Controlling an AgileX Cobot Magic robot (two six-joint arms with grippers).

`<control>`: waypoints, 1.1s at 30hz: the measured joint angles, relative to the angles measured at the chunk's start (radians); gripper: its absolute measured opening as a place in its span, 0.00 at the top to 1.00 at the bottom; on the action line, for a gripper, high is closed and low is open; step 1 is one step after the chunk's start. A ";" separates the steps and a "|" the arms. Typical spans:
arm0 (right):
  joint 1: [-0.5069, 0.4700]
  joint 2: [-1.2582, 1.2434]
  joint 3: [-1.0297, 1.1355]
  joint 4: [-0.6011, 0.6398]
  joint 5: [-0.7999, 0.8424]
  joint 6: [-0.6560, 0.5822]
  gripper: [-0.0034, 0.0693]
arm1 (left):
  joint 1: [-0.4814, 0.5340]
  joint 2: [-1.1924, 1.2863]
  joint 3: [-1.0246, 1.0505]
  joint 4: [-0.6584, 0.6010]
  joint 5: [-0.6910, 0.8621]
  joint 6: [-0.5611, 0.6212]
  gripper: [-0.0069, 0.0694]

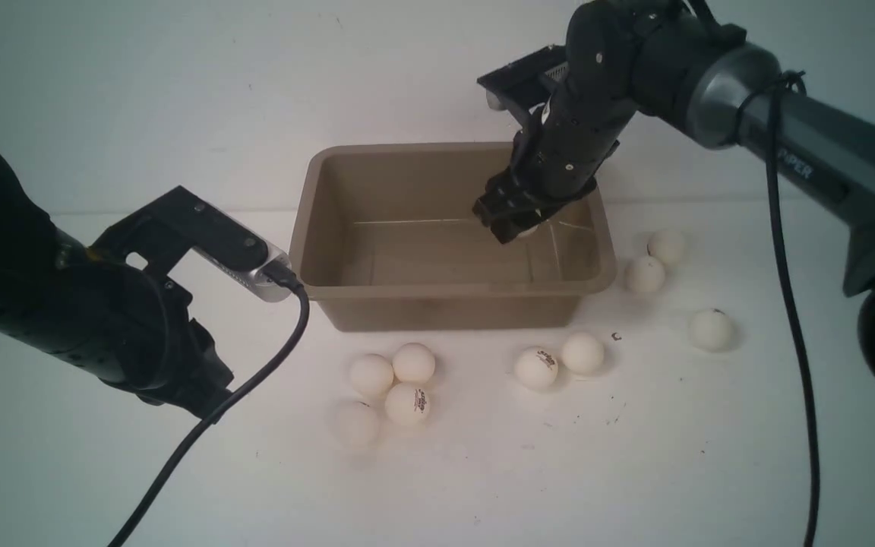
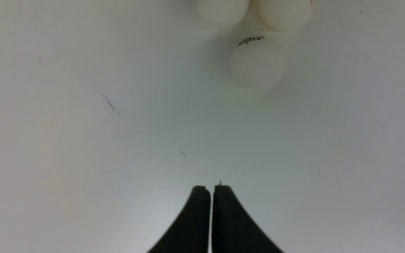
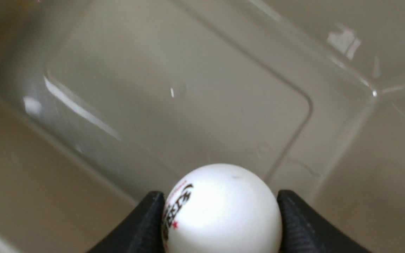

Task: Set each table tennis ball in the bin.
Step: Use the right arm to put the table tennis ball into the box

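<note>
Left claw [image 2: 211, 188] is the nearest thing, hanging low over the white table [image 1: 483, 486] on the left side. Its two black fingers are pressed together with only a thin seam between them, and there is nothing in them. A black cable [image 1: 255, 380] trails down from that wrist toward the front edge. A little past the claw, toward the middle, four table tennis balls [image 1: 371, 374] sit bunched together, and the one with a dark printed logo [image 1: 407, 403] is on the near side of the bunch. To their right two more lie side by side, a logo ball [image 1: 536, 368] and a plain one [image 1: 582, 352]. A single ball [image 1: 710, 329] lies well off to the right on its own. Behind the two groups stands the tan-brown bin [image 1: 453, 289], its long side facing me. Just off its right-hand end, two balls [image 1: 645, 274] rest close together on the table. Farthest back, the right claw [image 3: 220, 193] reaches down inside the right part of the bin. Its fingers are spread about a ball's width and pinch a table tennis ball [image 3: 222, 211] on both sides, with the logo turned sideways. That ball hangs above the bare bin floor [image 3: 188, 105], not touching it as far as I can see.
</note>
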 joint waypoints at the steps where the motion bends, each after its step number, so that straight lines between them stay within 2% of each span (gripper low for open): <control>1: 0.000 0.003 -0.001 0.005 -0.012 0.015 0.46 | 0.000 0.000 0.000 0.000 0.000 0.000 0.92; 7: 0.000 0.044 -0.003 0.012 -0.049 0.076 0.45 | 0.000 0.000 0.000 0.000 0.001 0.000 0.92; 21: 0.000 0.094 -0.003 -0.012 -0.034 0.030 0.43 | 0.000 0.000 0.000 0.000 0.001 0.000 0.92; 26: 0.000 0.094 -0.003 -0.037 -0.061 0.101 0.44 | -0.001 0.000 0.000 0.000 0.001 0.000 0.92; 33: 0.000 0.094 -0.003 -0.065 -0.038 0.117 0.44 | -0.001 0.000 0.000 0.000 -0.002 0.000 0.92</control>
